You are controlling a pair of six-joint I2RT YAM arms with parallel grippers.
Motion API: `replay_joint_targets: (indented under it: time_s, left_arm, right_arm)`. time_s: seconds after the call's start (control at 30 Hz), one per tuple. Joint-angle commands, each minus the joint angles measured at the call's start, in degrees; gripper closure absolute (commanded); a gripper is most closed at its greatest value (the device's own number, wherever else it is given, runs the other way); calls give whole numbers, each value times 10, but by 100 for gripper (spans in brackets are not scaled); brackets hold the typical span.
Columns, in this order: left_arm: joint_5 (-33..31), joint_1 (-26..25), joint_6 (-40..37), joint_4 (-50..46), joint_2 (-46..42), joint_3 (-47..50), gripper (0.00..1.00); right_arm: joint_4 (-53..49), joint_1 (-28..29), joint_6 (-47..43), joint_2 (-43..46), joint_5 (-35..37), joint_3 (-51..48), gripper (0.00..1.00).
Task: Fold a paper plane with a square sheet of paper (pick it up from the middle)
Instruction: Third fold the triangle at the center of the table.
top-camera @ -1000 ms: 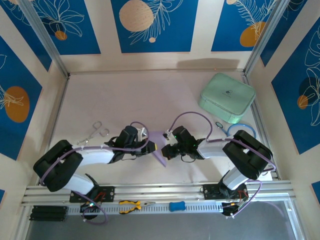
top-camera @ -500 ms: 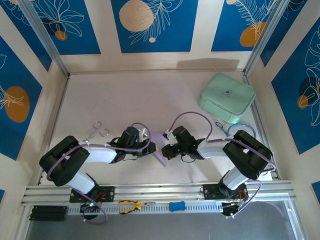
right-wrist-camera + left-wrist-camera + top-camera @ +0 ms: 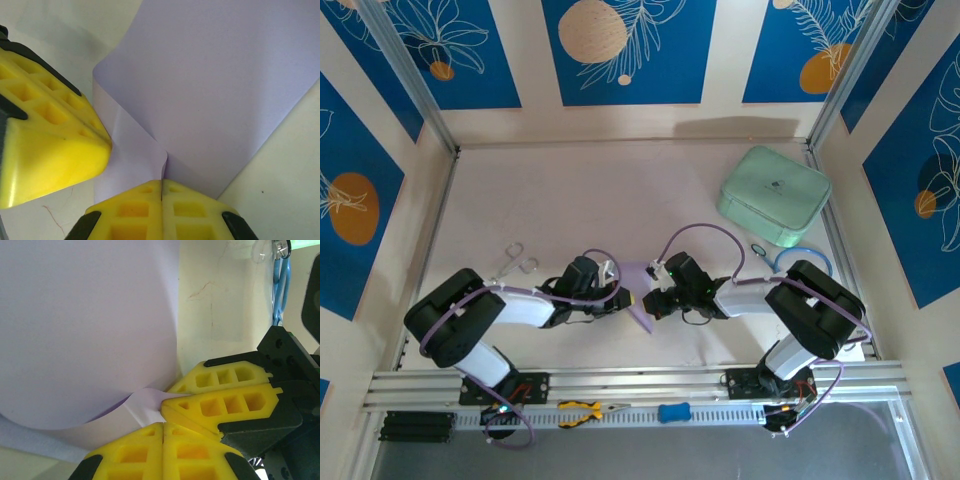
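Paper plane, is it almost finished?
Not nearly. Done: the sheet of paper already has one folded flap. In hand: the right gripper is shut on a raised crease, with the shut left gripper right beside it. Still to do: most folds; no pointed plane shape shows yet.

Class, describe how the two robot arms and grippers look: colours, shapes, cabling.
The left arm and right arm have white links and black joints, with purple cables looping along them. The left gripper and right gripper have yellow wedge-shaped fingers with rectangular pockets, on black mounts.
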State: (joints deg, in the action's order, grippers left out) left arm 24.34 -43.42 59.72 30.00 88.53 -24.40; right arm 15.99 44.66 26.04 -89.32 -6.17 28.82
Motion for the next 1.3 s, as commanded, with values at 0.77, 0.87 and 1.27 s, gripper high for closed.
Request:
replay_joint_targets:
  time_s: [0.77,0.87,1.27]
  left_arm:
    - [-27,-6,2,-8,23,12,98]
    - [-30,-7,-1,-17,34,12,98]
    - [-40,-8,-15,-54,29,8,100]
  right_arm:
    - [-41,3,1,-9,19,-7,98]
    - [-41,3,1,-8,18,-8,98]
    - [-92,-3,46,73,19,6,74]
